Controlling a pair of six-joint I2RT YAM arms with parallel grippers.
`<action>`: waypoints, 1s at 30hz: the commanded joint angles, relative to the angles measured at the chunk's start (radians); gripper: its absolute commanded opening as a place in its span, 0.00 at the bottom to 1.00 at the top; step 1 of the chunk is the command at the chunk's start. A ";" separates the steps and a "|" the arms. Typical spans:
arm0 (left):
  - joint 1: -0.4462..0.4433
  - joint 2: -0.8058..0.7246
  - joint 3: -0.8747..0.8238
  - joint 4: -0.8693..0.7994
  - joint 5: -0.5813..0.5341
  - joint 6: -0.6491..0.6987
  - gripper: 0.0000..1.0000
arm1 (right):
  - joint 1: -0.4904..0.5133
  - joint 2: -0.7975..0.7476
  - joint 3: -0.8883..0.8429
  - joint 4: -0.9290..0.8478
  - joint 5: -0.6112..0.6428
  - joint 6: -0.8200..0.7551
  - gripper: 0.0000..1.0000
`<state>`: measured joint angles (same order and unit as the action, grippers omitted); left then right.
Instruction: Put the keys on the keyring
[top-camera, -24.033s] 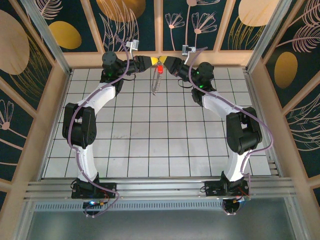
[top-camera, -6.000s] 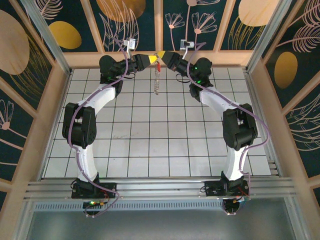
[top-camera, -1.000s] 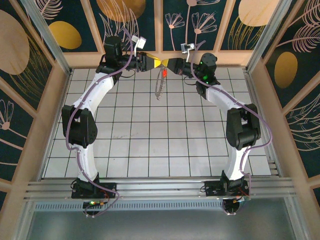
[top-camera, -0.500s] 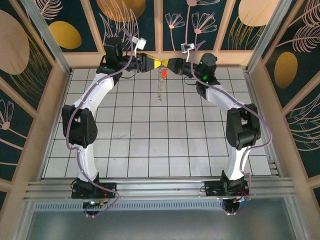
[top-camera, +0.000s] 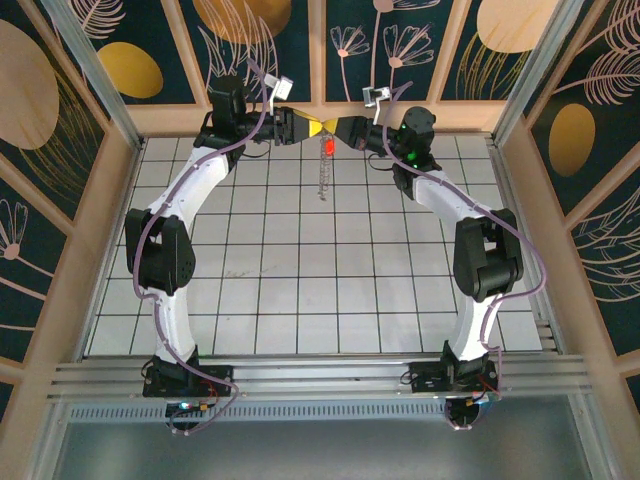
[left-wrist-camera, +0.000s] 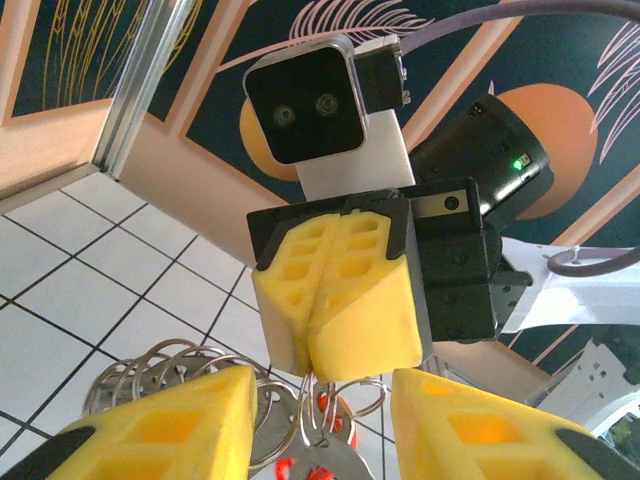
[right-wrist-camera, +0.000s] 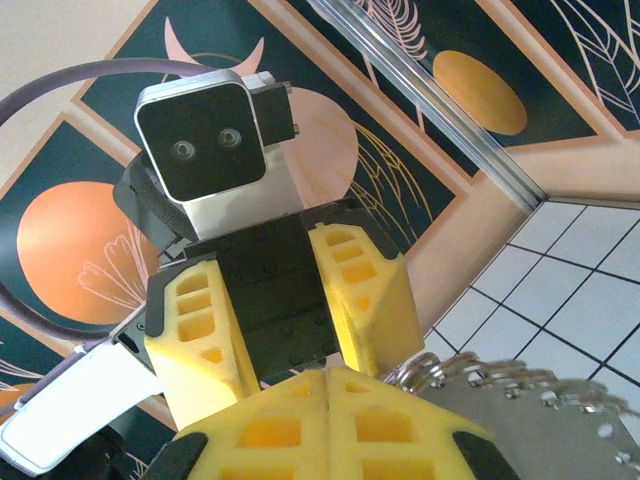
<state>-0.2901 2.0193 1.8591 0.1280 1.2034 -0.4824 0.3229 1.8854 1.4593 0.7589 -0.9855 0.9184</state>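
Note:
High over the far middle of the table my two grippers meet tip to tip. The right gripper (top-camera: 331, 129) is shut, and its yellow fingertips (left-wrist-camera: 330, 345) pinch wire loops of the keyring (left-wrist-camera: 170, 365). The keyring (top-camera: 322, 178) hangs down from them as a silvery chain. A red-headed key (top-camera: 327, 147) dangles just under the tips, with its red head (left-wrist-camera: 342, 418) behind the loops. The left gripper (top-camera: 308, 127) stands open, its fingers (left-wrist-camera: 160, 425) on either side of the right gripper's tips. In the right wrist view, ring coils (right-wrist-camera: 470, 372) lie beside the shut right gripper (right-wrist-camera: 328, 378).
The white gridded table (top-camera: 320, 290) lies well below the hanging chain. A wooden rail (top-camera: 320, 116) and patterned back wall stand just behind both grippers. Side walls close in the table to the left and right.
The hanging chain has swayed slightly to the right. Both arms and the key hold their places.

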 joint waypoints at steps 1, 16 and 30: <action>-0.001 0.016 -0.016 0.071 0.018 -0.042 0.39 | -0.002 -0.048 0.007 0.072 0.004 0.004 0.00; -0.015 0.011 -0.028 0.092 0.054 -0.055 0.33 | 0.009 -0.017 0.041 0.069 0.007 0.011 0.00; -0.018 0.012 -0.037 0.123 0.048 -0.075 0.16 | 0.016 -0.012 0.044 0.060 0.004 0.004 0.00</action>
<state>-0.3016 2.0228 1.8336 0.1894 1.2301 -0.5446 0.3290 1.8858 1.4712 0.7601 -0.9852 0.9222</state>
